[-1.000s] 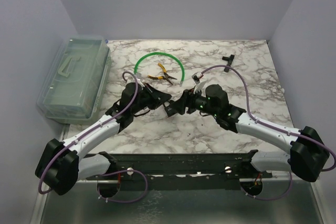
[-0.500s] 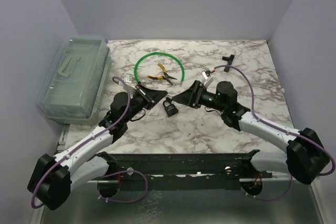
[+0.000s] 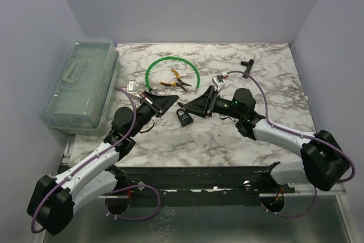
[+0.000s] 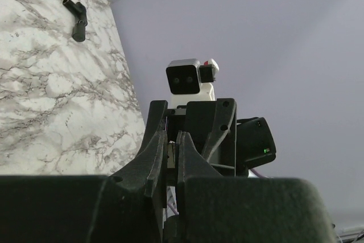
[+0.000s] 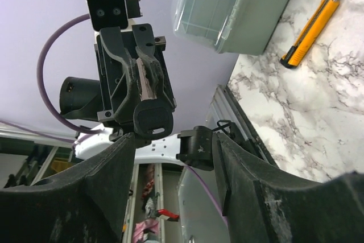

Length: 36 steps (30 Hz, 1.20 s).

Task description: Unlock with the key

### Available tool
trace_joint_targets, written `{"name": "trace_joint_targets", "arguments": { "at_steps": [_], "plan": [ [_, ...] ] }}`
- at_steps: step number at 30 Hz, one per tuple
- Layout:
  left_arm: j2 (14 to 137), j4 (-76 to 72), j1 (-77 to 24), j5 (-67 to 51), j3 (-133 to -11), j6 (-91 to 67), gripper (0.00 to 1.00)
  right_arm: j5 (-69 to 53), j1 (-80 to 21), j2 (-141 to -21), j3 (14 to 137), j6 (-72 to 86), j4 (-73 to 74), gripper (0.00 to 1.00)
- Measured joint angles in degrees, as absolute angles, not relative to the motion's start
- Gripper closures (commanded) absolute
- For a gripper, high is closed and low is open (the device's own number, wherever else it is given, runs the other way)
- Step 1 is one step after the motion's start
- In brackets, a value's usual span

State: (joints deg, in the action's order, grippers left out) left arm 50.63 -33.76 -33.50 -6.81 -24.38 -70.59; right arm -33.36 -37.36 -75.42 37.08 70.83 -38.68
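The black padlock (image 3: 183, 118) sits on the marble table between my two grippers. In the right wrist view it (image 5: 196, 147) is out of sight. My left gripper (image 3: 166, 102) is shut on the key. In the right wrist view the key (image 5: 152, 119) shows a dark head below those fingers, with its pale blade clamped between them. In the left wrist view a pale sliver of the key (image 4: 169, 157) shows between the shut left gripper (image 4: 170, 139) fingers. My right gripper (image 3: 194, 106) (image 5: 173, 140) is open and faces the left one.
A clear plastic box (image 3: 79, 83) stands at the table's left edge and also shows in the right wrist view (image 5: 227, 4). A green cable ring (image 3: 152, 68) with yellow-handled pliers (image 3: 173, 83) lies behind the grippers. A small black part (image 3: 246, 62) lies at the back right.
A second ago both grippers met above the padlock. They have risen, the padlock still sits on the table, and the left arm has pulled back.
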Motion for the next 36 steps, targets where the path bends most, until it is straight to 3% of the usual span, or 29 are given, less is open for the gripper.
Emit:
{"name": "trace_joint_targets", "arguments": {
  "at_steps": [17,36],
  "plan": [
    [51.7,-36.4,-33.5,-6.8,-23.5,-70.8,1.0,-37.1,-37.4,-77.9,37.5,69.7,-43.1,0.46],
    [59.1,-31.5,-33.5,-6.4,-25.1,-76.9,1.0,-28.0,-37.6,-75.0,47.8,35.6,-12.4,0.48]
  ]
}}
